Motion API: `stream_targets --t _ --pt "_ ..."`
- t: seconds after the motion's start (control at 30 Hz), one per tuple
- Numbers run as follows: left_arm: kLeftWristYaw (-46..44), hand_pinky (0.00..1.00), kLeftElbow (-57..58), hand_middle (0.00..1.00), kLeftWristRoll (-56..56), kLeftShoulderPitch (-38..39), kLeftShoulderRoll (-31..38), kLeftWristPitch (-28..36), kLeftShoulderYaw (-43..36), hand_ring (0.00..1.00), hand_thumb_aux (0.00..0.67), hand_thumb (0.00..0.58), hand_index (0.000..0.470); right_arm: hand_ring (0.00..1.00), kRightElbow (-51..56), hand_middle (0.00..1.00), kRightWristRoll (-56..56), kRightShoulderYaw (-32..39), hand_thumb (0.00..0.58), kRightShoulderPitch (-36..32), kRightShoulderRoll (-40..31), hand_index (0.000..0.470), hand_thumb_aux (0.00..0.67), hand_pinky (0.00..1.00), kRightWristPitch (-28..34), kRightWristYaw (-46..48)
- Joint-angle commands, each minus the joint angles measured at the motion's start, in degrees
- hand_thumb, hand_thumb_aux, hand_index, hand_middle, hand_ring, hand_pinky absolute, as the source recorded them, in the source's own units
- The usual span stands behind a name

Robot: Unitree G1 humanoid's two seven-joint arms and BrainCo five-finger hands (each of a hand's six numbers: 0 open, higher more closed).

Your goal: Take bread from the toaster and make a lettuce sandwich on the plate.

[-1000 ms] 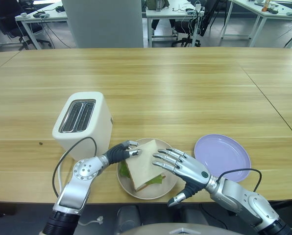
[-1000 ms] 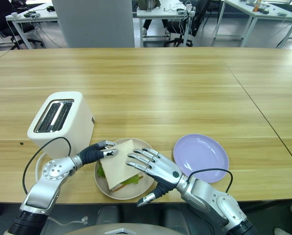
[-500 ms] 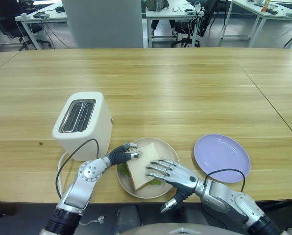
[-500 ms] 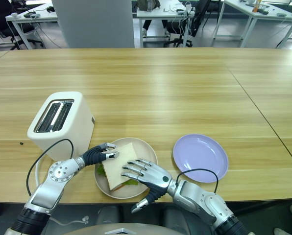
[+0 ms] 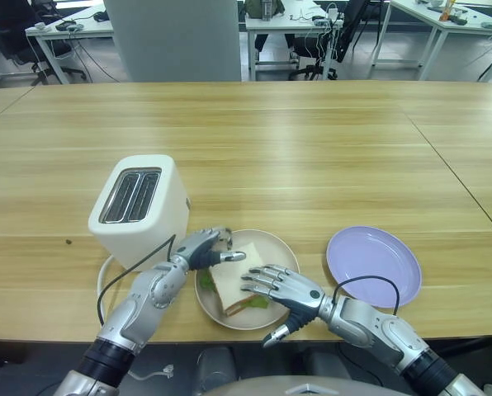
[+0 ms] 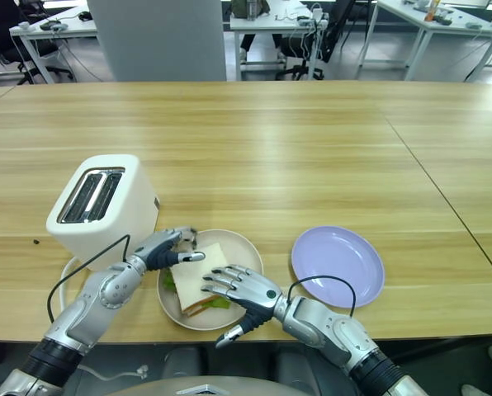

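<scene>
A beige plate near the table's front edge carries a sandwich: a white bread slice on top with green lettuce showing at its lower edge. My left hand rests at the plate's left rim, fingers curled lightly, fingertips touching the bread's upper left corner. My right hand lies flat with fingers spread over the bread's right side. The white toaster stands to the left of the plate, both slots looking empty.
An empty purple plate sits right of the beige one. The toaster's white cord loops on the table beside my left arm. Behind lies a wide bare wooden tabletop, with office desks and chairs beyond.
My right hand has slid left and down onto the sandwich's right side. My left hand has shifted up along the plate's left rim. The plate and sandwich have shifted slightly.
</scene>
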Motion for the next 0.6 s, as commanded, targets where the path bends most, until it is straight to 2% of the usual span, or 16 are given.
stream_targets --t 0.03,0.1,0.17,0.33,0.43,0.6 --pt "6.01 0.0 -2.73 0.0 6.21 -1.14 1.76 0.35 2.61 0.0 0.0 0.0 0.0 0.0 3.34 0.0 -1.08 1.77 0.053 0.36 -1.08 0.022 0.032 0.0 1.43 3.3" --pt "8.64 0.0 -4.83 0.0 8.21 -1.31 2.76 0.38 4.5 0.0 0.0 0.0 0.0 0.0 3.55 0.0 -1.15 1.94 0.04 0.22 -1.21 0.016 0.024 0.0 1.76 3.63" --pt "10.1 0.0 -7.25 0.0 7.07 -1.09 2.78 -0.12 7.18 0.0 0.0 0.0 0.0 0.0 3.95 0.0 -1.37 1.86 0.0 -0.04 -1.35 0.0 0.0 0.0 2.46 3.73" --pt "12.67 0.0 -11.15 0.0 3.46 -0.03 1.74 -1.71 12.65 0.0 0.0 0.0 0.0 0.0 6.16 0.0 -1.39 -0.69 0.0 -1.54 -1.86 0.0 0.0 0.0 6.42 2.46" --pt "12.34 0.0 -11.35 0.0 1.28 0.47 0.59 -2.35 13.8 0.0 0.0 0.0 0.0 0.0 7.76 0.0 -1.06 -2.7 0.027 -2.85 -2.39 0.011 0.016 0.0 9.03 0.88" --pt "11.4 0.0 -11.27 0.0 -1.88 1.25 -1.11 -3.55 14.47 0.0 0.0 0.0 0.0 0.0 7.53 0.0 2.31 -5.37 0.0 -3.68 -2.21 0.0 0.0 0.0 9.9 -0.34"
